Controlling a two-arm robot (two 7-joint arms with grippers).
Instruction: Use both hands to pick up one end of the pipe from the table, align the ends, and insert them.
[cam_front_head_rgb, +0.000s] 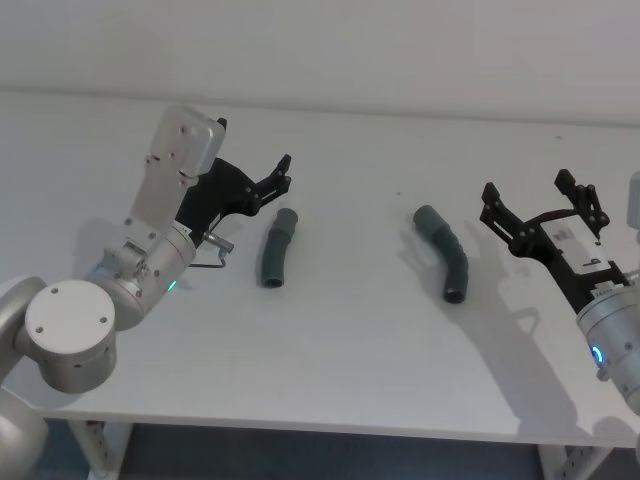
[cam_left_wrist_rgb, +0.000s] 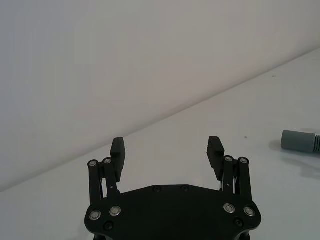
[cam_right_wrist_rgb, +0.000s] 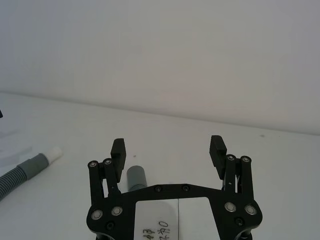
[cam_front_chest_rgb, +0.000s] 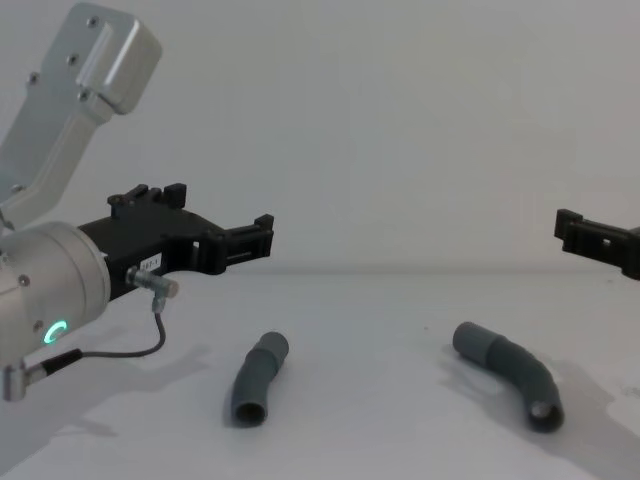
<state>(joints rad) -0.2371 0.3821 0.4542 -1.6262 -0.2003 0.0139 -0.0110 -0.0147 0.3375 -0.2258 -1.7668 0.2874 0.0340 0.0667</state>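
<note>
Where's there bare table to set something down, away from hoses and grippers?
Free: mid table between the left hose and right hose, plus the front strip. Crowded: beside each hose, where the open left gripper and right gripper hover.

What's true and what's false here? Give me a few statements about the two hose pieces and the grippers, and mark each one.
1. The left hose piece and the right hose piece both lie on the table. True.
2. The left gripper is shut on the left hose piece. False: its jaws are open and hold nothing.
3. The right gripper has its jaws open. True.
4. The two pieces are already joined. False: bare table separates them.
</note>
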